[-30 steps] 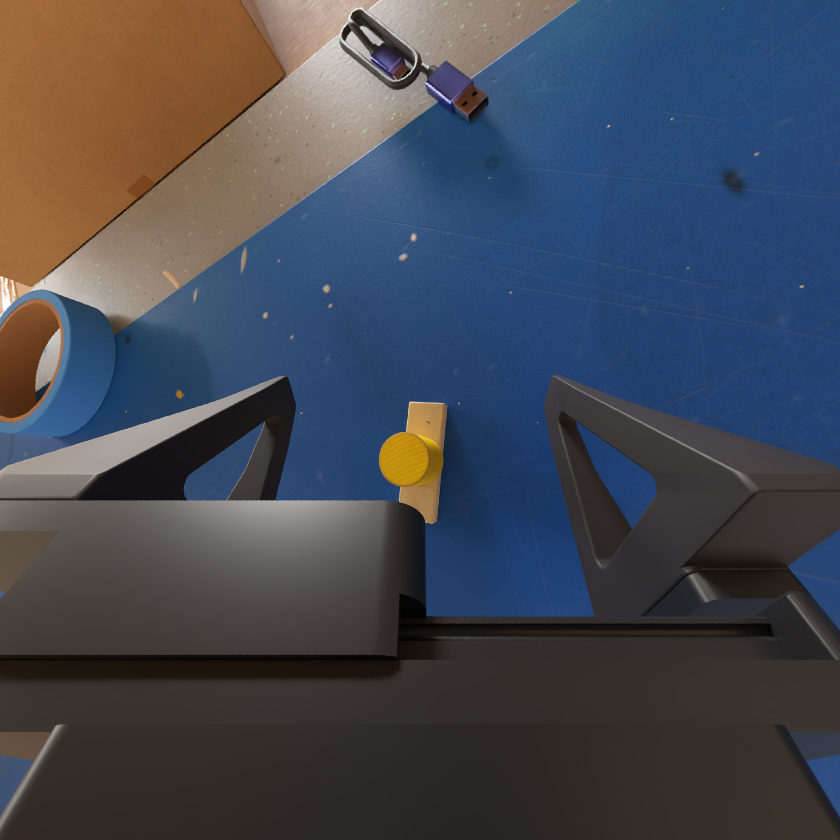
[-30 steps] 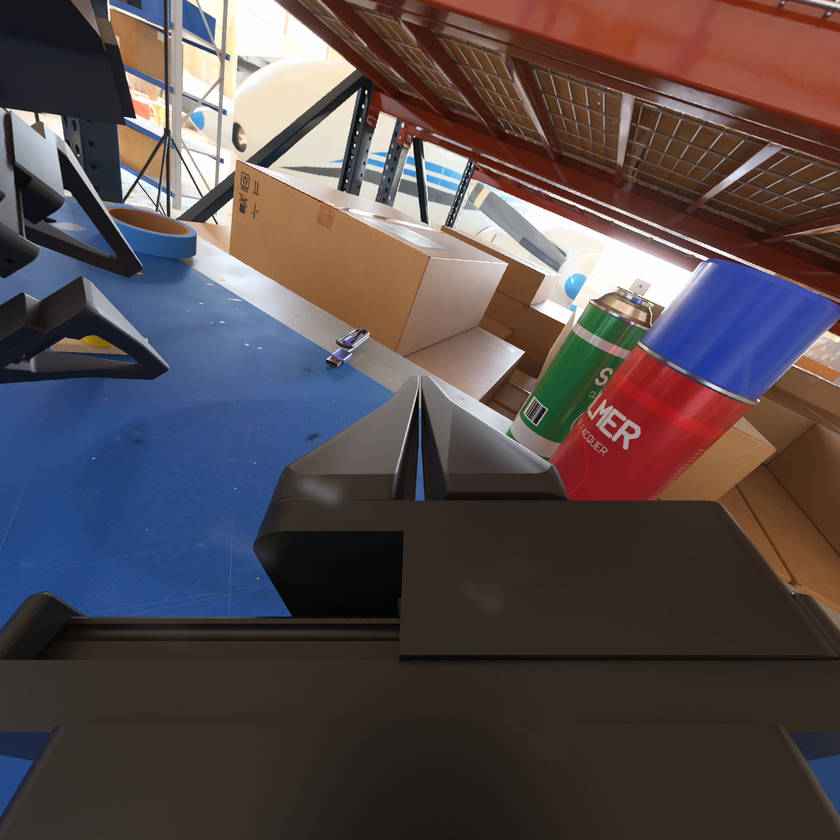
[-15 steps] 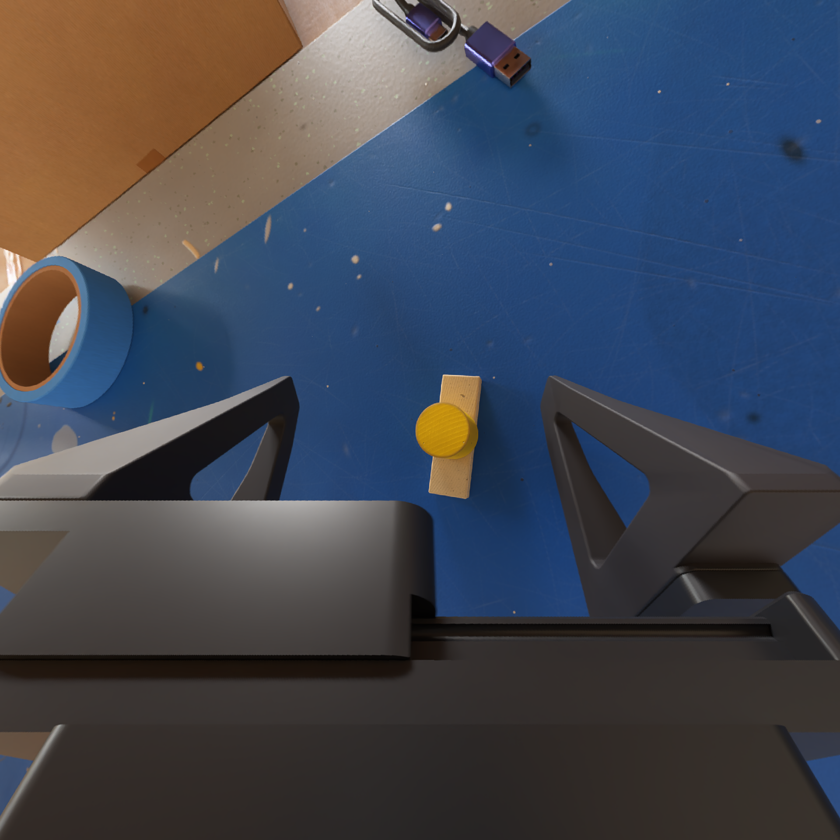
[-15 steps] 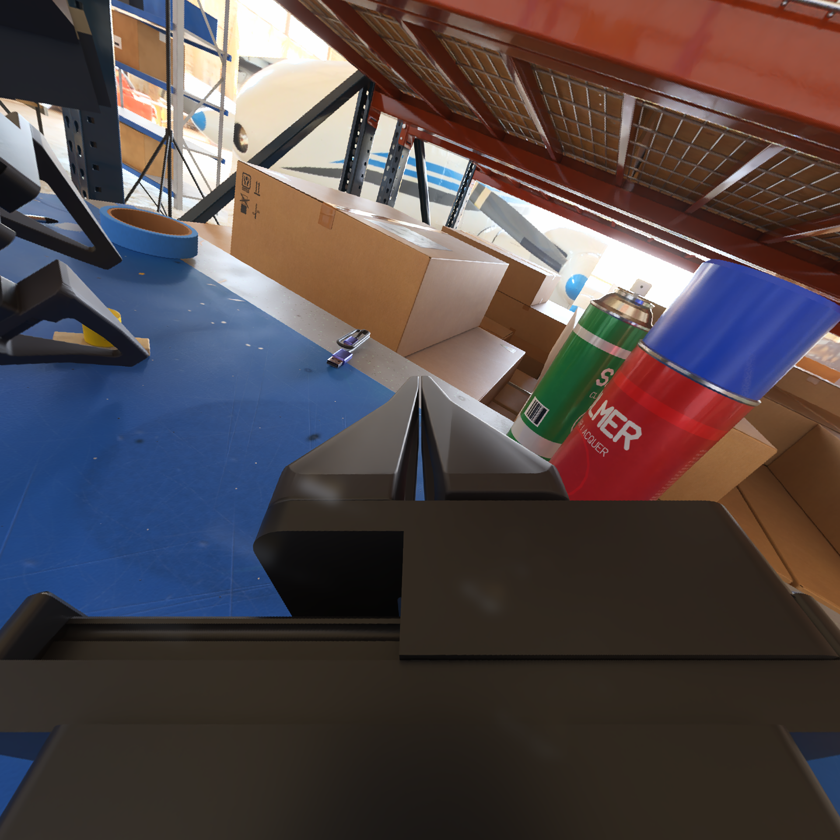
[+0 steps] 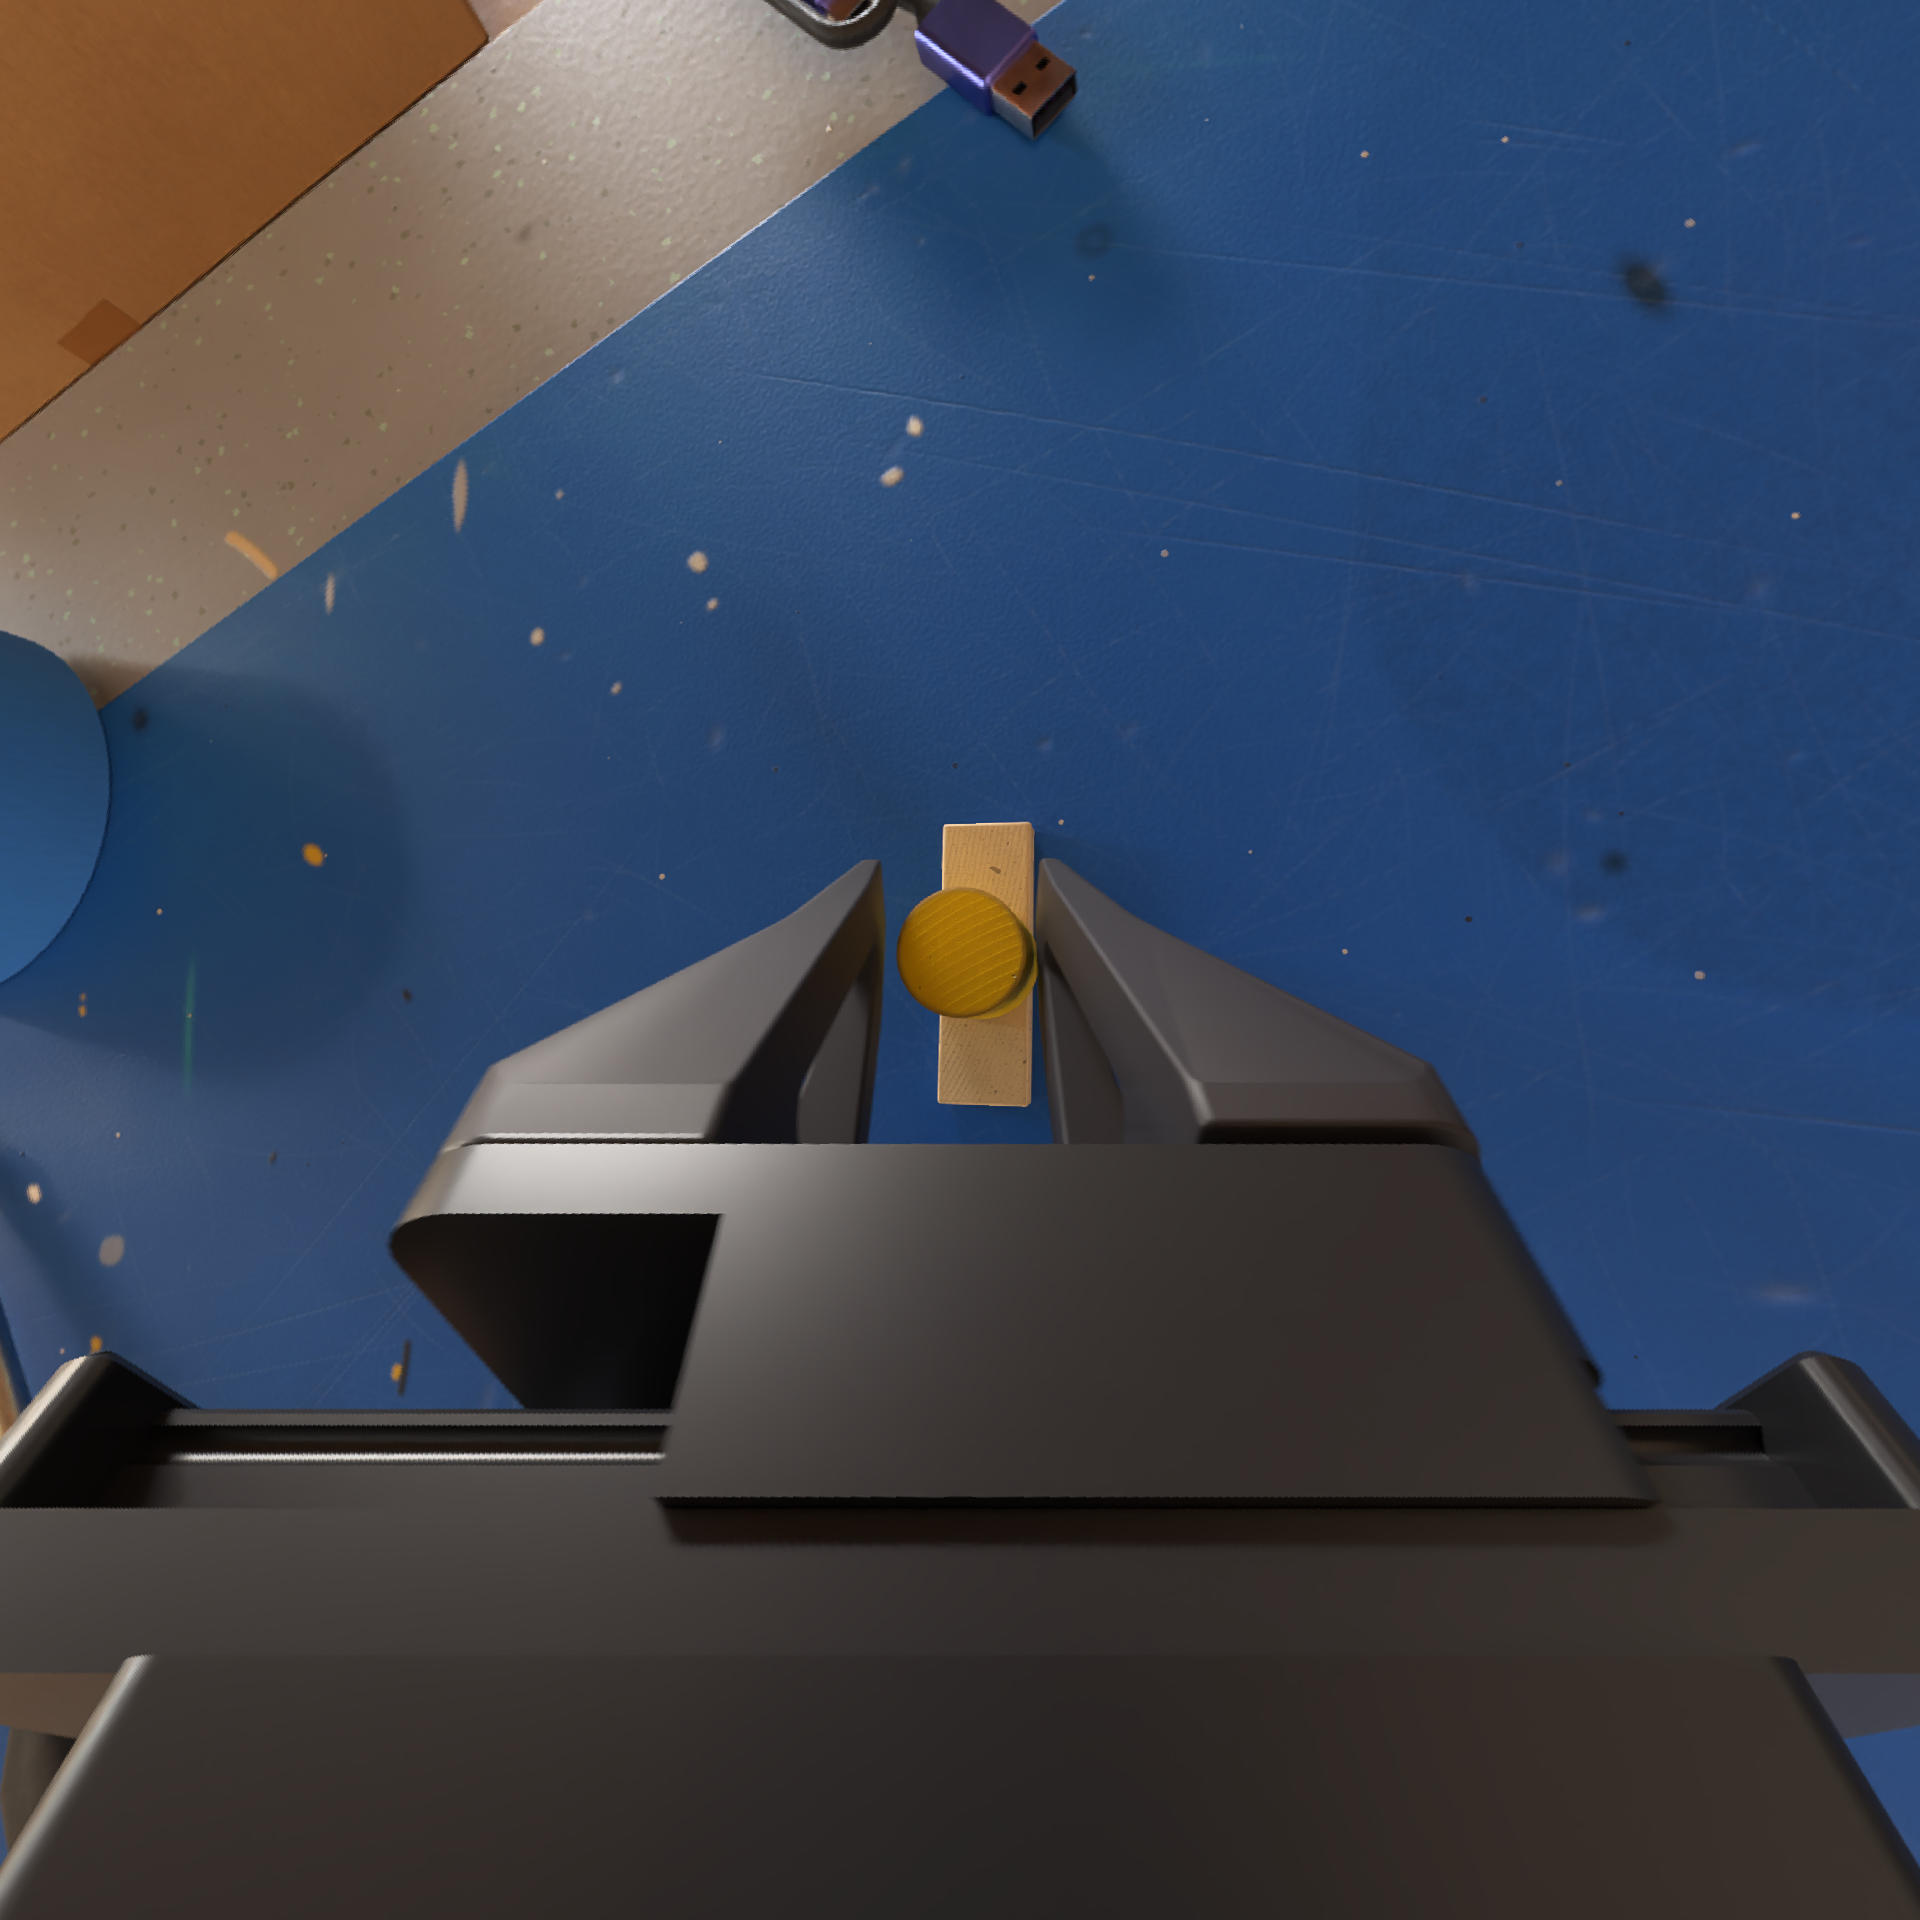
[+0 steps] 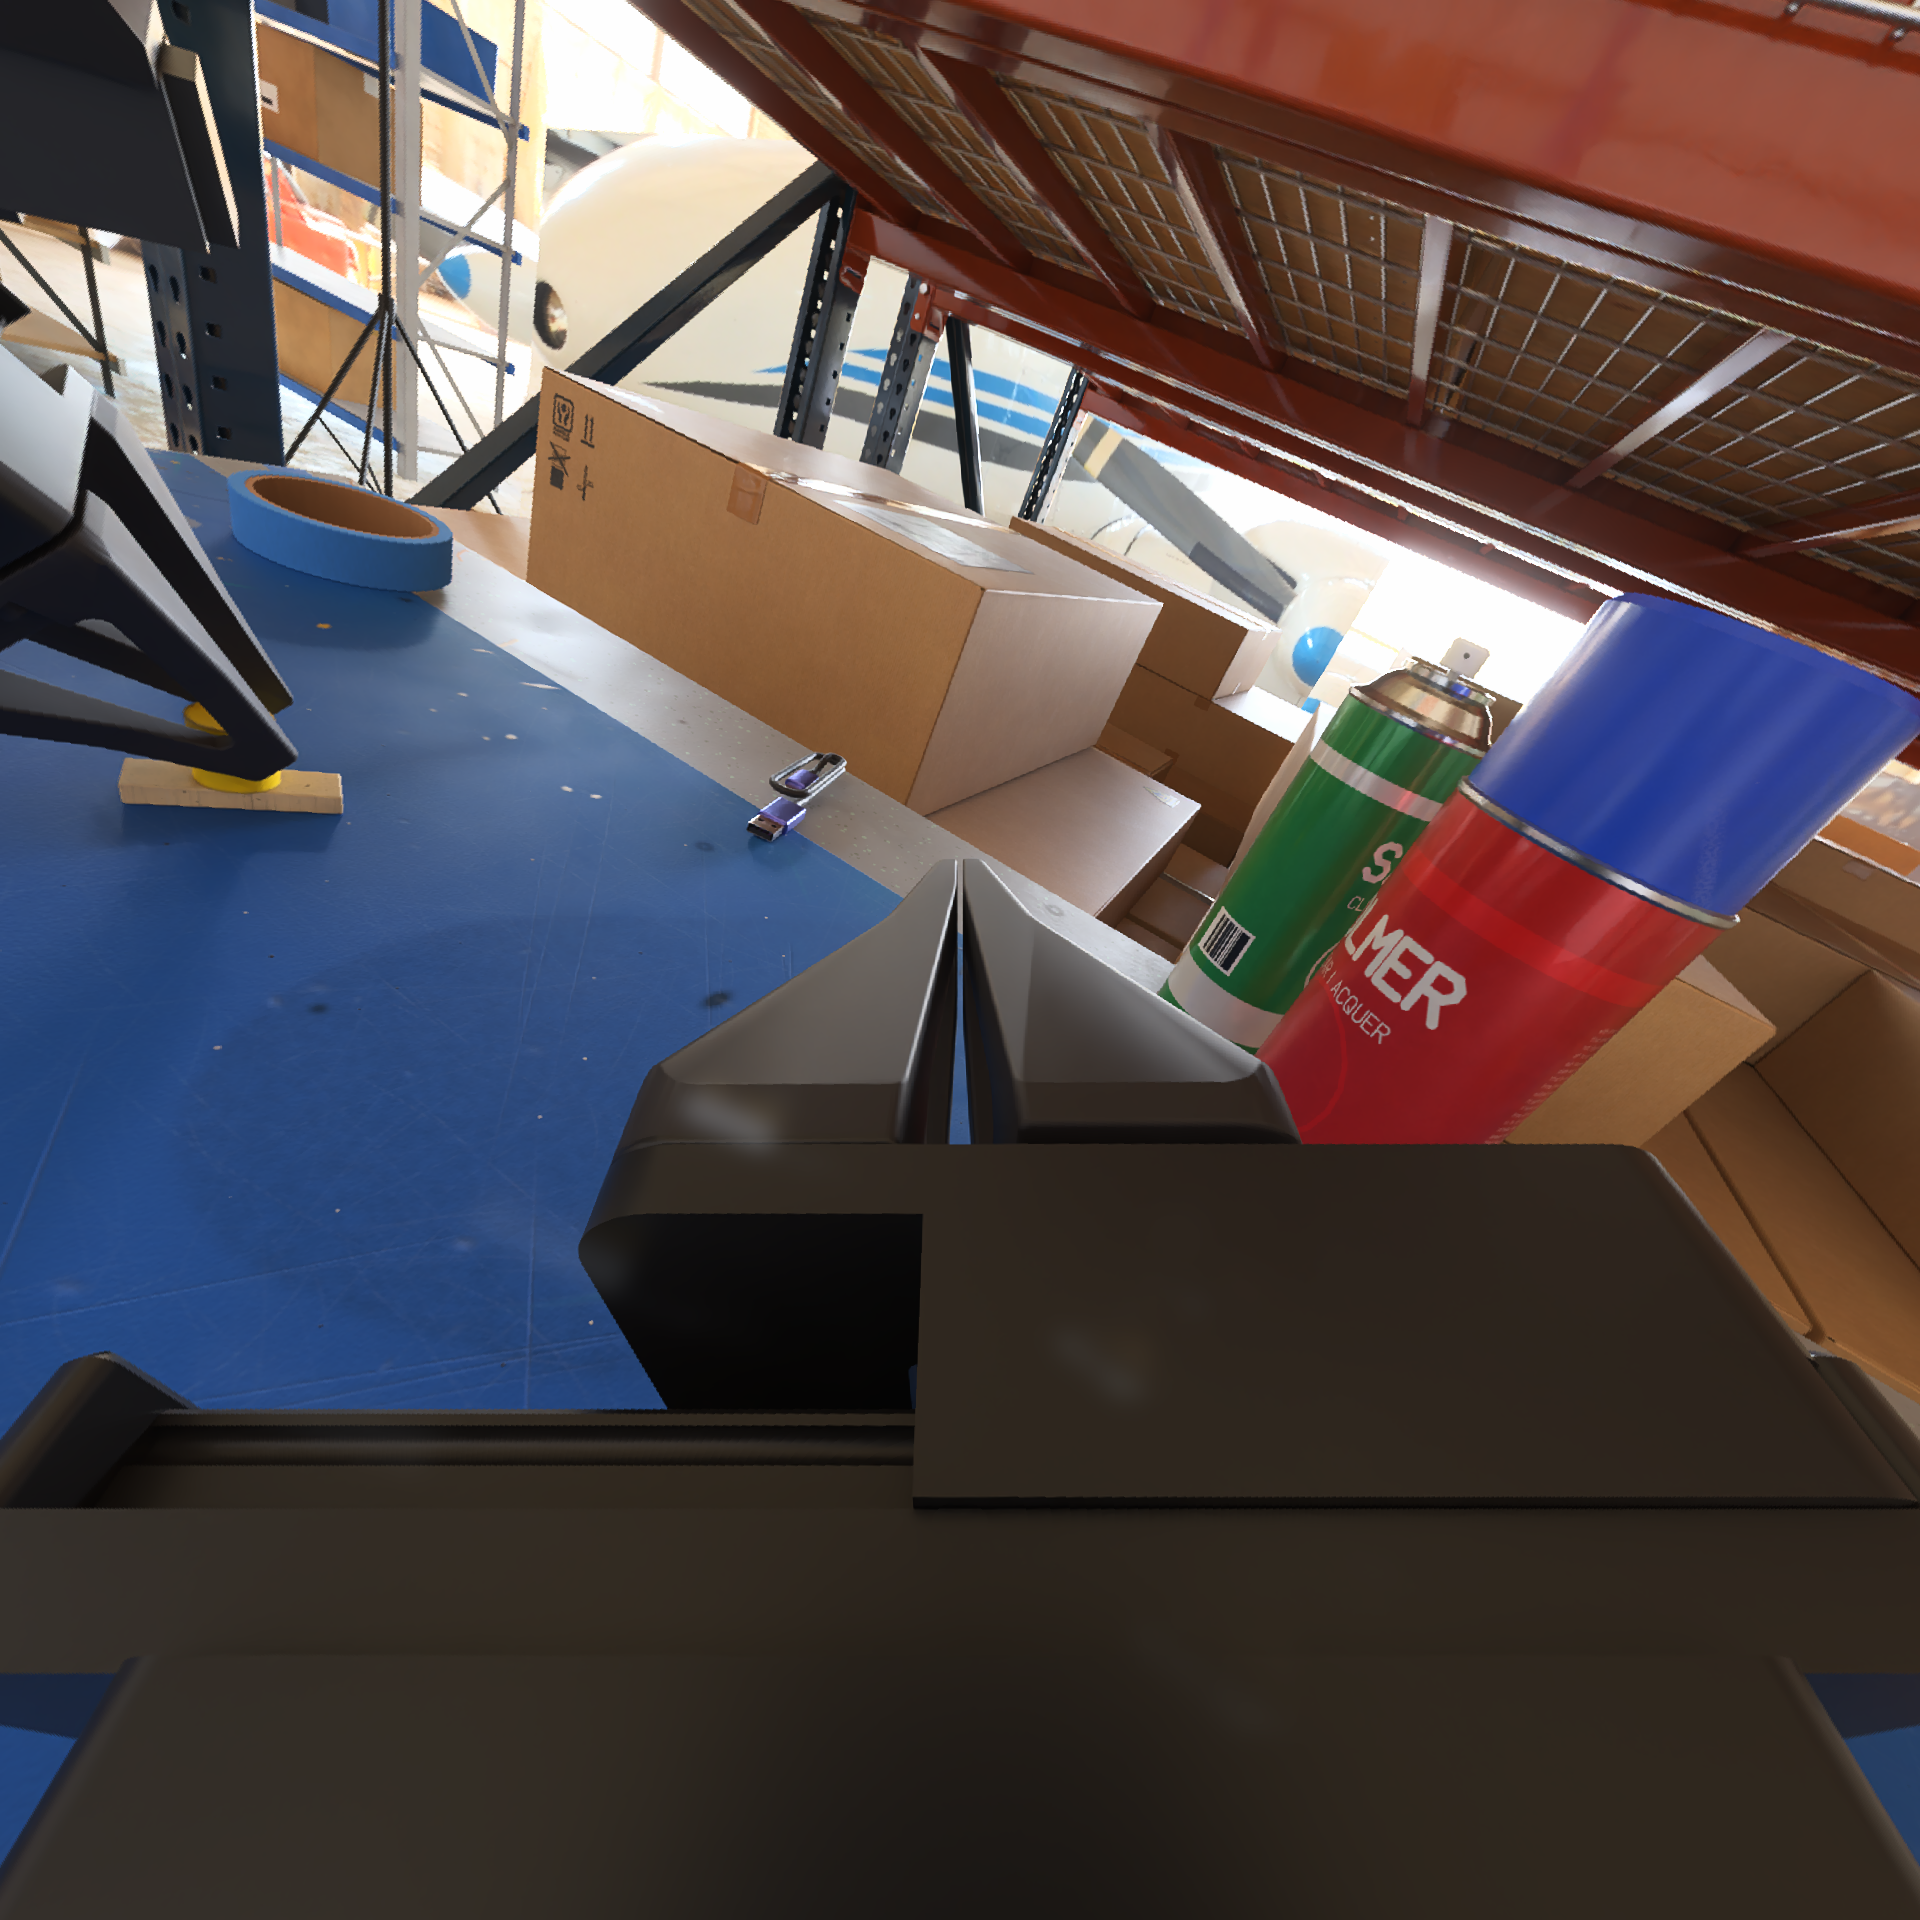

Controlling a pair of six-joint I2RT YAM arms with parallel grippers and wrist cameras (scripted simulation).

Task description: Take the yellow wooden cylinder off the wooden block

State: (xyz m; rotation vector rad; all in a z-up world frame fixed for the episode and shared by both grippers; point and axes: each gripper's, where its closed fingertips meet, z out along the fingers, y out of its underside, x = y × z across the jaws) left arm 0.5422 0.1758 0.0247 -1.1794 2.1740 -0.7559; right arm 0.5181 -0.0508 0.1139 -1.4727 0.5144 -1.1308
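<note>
On the blue mat: my left gripper (image 5: 961, 961) is down low, with one finger on each side of the yellow wooden cylinder (image 5: 965, 953)
Left gripper grip: my two fingers have come close together around the cylinder; a second ago they were spread wide apart. My right finger looks like it touches the cylinder. A thin gap shows at my left finger, so I cannot tell if I am squeezing it yet
Yellow wooden cylinder: it stands upright on the wooden block (image 5: 986, 1060), near the middle, the same spot as before
Wooden block: it lies flat on the blue mat (image 5: 1351, 623), and its long side runs the same way as my fingers
From the right wrist view: my left gripper (image 6: 223, 743) is low over the cylinder (image 6: 237, 774), lower than it was a second ago. The block (image 6: 296, 795) sits flat under it
Right gripper (image 6: 958, 997): my fingers are pressed together with nothing in them, just like before. It has not moved
Blue tape roll (image 6: 341, 530): it sits at the far edge of the mat. Now only its side shows in the left wrist view
Purple USB stick (image 5: 995, 78): it lies at the edge of the mat, at the top of the left wrist view
Other things: a cardboard box (image 6: 831, 613), a green spray can (image 6: 1340, 842) and a red spray can with a blue cap (image 6: 1558, 894) stand off to the right
</note>
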